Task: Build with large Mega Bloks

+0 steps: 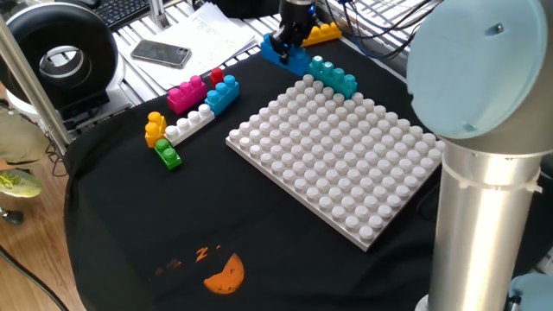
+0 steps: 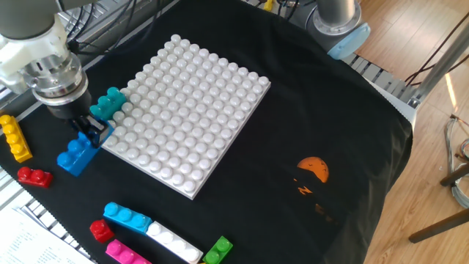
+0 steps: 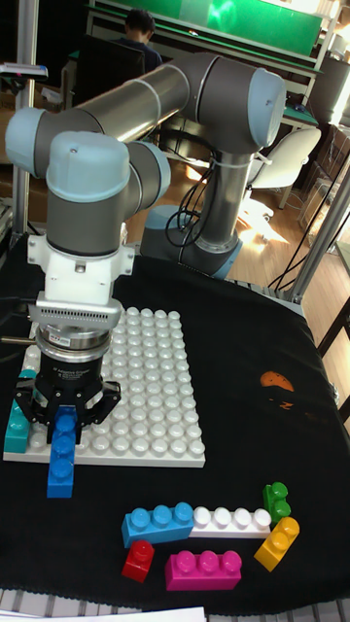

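1. Tall fixed view: your gripper [image 3: 65, 416] is clamped on the blue brick [image 3: 62, 455], held in the air above the black cloth and the white baseplate's edge.
2. Teal brick [image 2: 106, 104] sits on the baseplate's edge, near the gripper.
3. Remaining bricks sit clustered well apart from the baseplate.

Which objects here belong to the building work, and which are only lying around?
Job:
- gripper shut on the blue four-stud plastic brick
- teal plastic brick on the white studded baseplate
- loose brick cluster
- red brick, yellow brick

Lying about:
- black smartphone
- papers
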Tool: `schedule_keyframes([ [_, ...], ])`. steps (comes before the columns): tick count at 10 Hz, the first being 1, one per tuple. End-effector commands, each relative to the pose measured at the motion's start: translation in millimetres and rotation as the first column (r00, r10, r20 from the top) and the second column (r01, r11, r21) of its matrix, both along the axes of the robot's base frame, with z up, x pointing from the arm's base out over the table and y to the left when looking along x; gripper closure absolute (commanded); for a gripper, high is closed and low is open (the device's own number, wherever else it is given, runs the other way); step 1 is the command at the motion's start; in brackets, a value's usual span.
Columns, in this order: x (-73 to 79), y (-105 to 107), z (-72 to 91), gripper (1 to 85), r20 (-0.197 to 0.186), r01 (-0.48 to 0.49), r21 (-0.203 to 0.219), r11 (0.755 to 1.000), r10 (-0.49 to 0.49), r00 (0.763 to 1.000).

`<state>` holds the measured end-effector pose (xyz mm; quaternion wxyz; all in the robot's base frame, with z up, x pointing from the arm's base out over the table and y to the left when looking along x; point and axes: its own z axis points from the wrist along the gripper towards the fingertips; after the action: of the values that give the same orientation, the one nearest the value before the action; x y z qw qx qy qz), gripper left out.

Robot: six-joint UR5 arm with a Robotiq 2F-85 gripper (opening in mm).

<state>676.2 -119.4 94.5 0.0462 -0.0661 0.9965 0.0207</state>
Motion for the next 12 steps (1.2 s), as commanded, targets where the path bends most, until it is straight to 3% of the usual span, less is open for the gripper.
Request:
schedule_keyframes([
  [1, -41.2, -3.4, 6.5, 84.7, 0.022, -0.027, -0.015, 1.0, 0.027, 0.999],
  [3, -55.6, 0.1, -2.0, 84.7, 0.025, 0.005, -0.011, 1.0, -0.005, 1.0],
  [8, -59.7, -15.7, -17.9, 84.7, 0.049, 0.001, -0.015, 1.0, -0.001, 0.999],
  [12, -72.5, -9.9, -22.9, 84.7, 0.045, 0.012, 0.005, 1.0, -0.012, 0.999],
])
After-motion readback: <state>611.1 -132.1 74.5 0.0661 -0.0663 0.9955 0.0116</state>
